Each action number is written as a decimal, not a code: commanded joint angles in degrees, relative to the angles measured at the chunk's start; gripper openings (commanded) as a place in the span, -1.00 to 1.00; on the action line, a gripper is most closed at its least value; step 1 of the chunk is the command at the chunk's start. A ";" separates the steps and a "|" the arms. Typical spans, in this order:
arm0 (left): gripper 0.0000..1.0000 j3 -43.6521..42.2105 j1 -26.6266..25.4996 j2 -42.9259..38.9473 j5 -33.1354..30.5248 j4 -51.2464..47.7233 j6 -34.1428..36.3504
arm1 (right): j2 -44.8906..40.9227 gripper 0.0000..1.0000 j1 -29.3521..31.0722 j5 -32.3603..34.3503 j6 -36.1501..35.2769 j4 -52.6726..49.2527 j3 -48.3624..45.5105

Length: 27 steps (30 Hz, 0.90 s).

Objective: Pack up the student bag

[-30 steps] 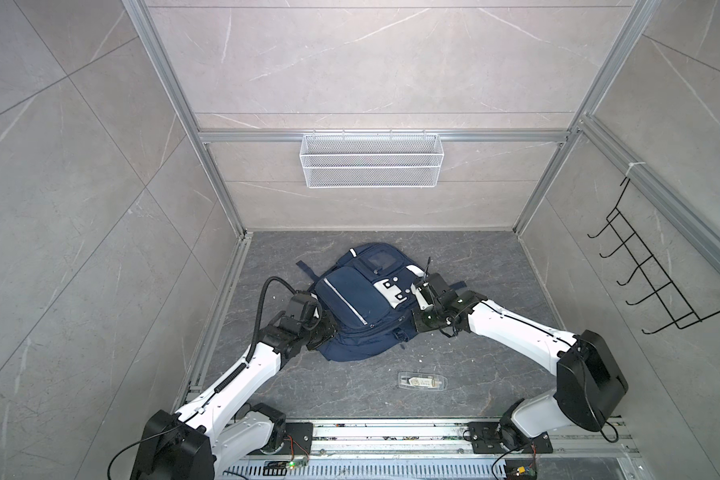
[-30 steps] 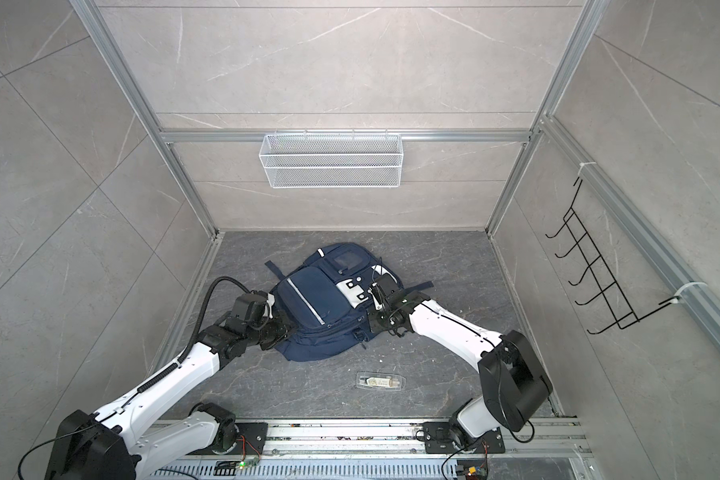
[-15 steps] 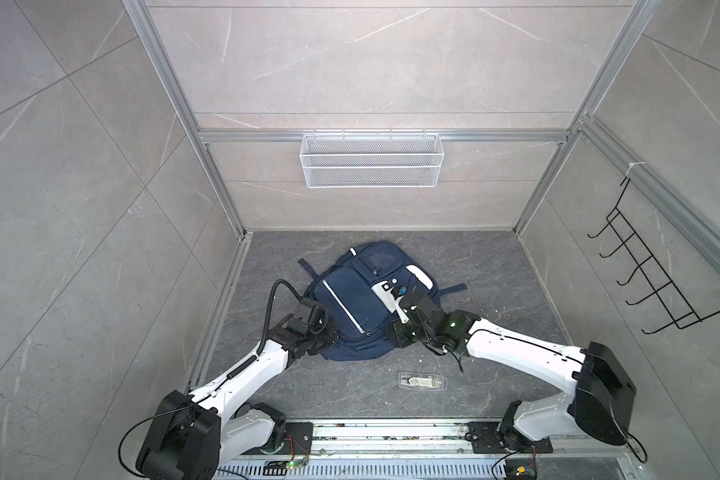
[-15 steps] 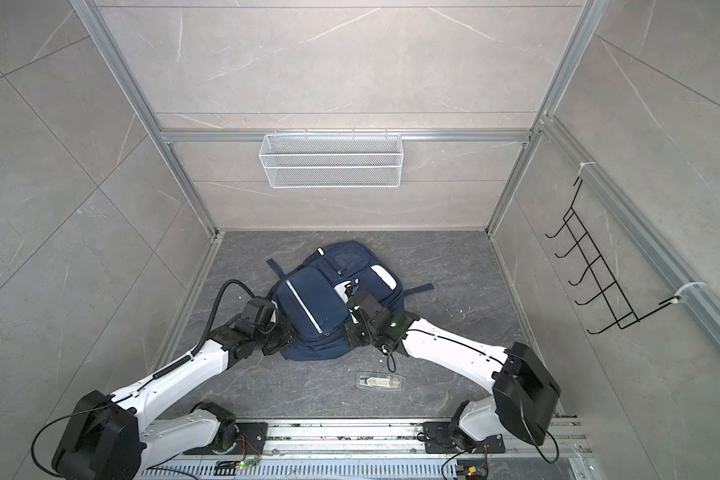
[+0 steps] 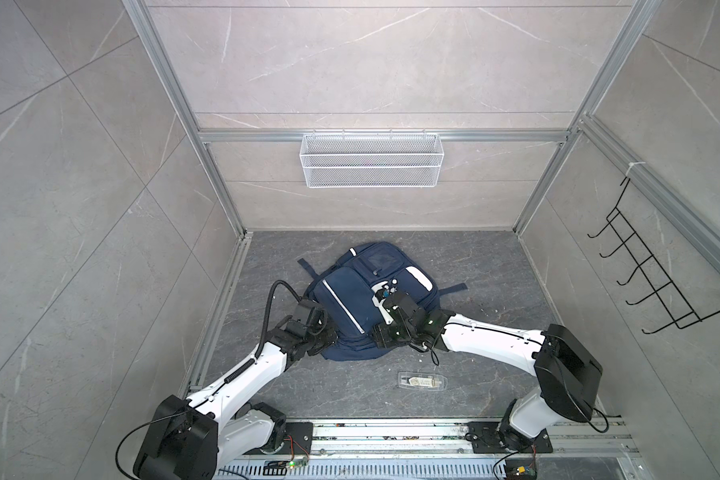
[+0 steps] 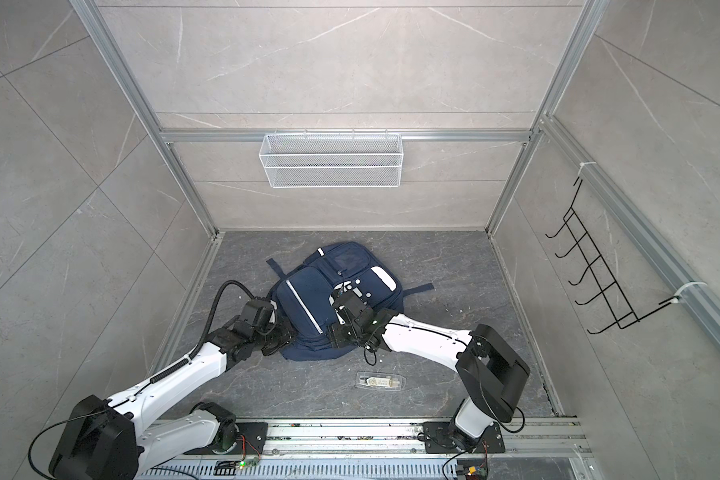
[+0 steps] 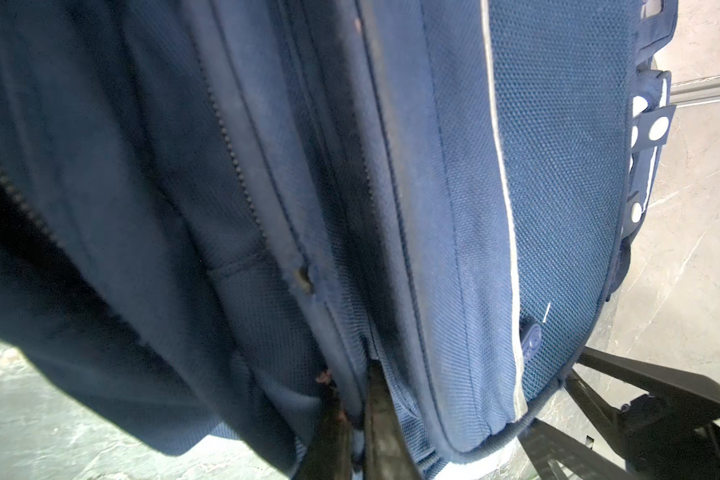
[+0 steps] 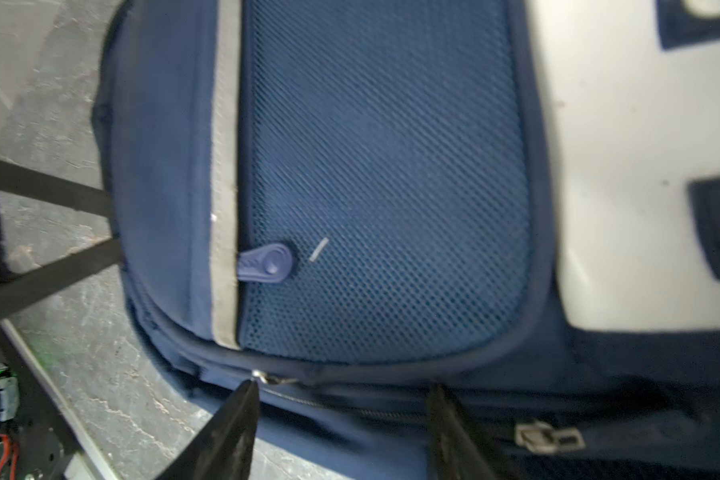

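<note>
Left gripper point(image 7: 352, 374): jaws closed, pinching a fabric seam at the lower left edge of the student bag point(image 5: 346, 299). The bag lies flat, front pockets up, at the middle of the grey floor point(image 5: 495, 291) in both top views. Right gripper point(image 8: 341, 395): jaws apart, straddling the zip line at the bag's lower right edge without clamping it; a metal zip pull point(image 8: 549, 438) lies just beside it. Clear flat case point(image 5: 422, 380): on the floor, apart from the bag. Black hook rack point(image 5: 657, 274): right wall.
</note>
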 commanded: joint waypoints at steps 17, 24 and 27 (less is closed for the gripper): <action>-1.00 -0.31 -0.18 -2.05 -0.41 -0.05 -0.24 | 0.05 0.27 0.59 -9.60 -0.98 2.98 0.02; -1.00 1.02 -0.16 -0.35 -0.27 0.51 -0.05 | -8.63 0.25 3.47 -21.11 -1.23 5.10 -6.74; -1.00 1.25 -0.18 0.05 -0.33 0.67 0.06 | -11.86 0.24 5.12 -24.30 -1.56 3.82 -7.97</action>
